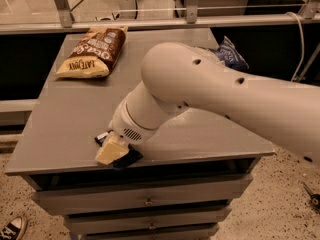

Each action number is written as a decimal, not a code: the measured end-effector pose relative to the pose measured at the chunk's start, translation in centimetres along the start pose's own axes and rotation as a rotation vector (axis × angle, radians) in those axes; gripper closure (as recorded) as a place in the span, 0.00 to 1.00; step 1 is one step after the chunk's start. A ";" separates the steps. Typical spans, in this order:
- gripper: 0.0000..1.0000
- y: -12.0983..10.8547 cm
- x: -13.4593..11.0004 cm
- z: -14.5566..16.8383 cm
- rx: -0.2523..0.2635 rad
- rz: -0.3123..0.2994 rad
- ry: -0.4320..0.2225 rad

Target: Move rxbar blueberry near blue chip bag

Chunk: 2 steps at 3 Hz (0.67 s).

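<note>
The rxbar blueberry [128, 158] lies flat near the table's front edge, left of centre. Only its dark blue corners show from under my gripper. My gripper [112, 150] is down right over the bar, at table height, and the white arm reaches in from the right. The blue chip bag [231, 52] lies at the table's far right edge, mostly hidden behind my arm.
A brown-and-tan chip bag [93, 52] lies at the table's back left. The grey table [60, 119] has drawers below its front edge. A metal railing runs behind it. A shoe [11, 229] is on the floor at the lower left.
</note>
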State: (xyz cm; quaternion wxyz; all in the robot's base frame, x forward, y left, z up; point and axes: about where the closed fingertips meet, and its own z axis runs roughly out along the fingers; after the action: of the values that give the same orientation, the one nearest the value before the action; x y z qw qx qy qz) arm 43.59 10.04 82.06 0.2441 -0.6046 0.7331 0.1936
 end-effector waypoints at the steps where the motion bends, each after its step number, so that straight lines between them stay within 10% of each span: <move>1: 0.87 0.0 -0.1 -0.1 0.000 0.000 0.000; 2: 1.00 0.0 -0.2 -0.2 0.000 0.000 0.000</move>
State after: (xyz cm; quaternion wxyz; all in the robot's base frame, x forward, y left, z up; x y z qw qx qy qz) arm 43.59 10.04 82.37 0.2442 -0.6046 0.7331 0.1936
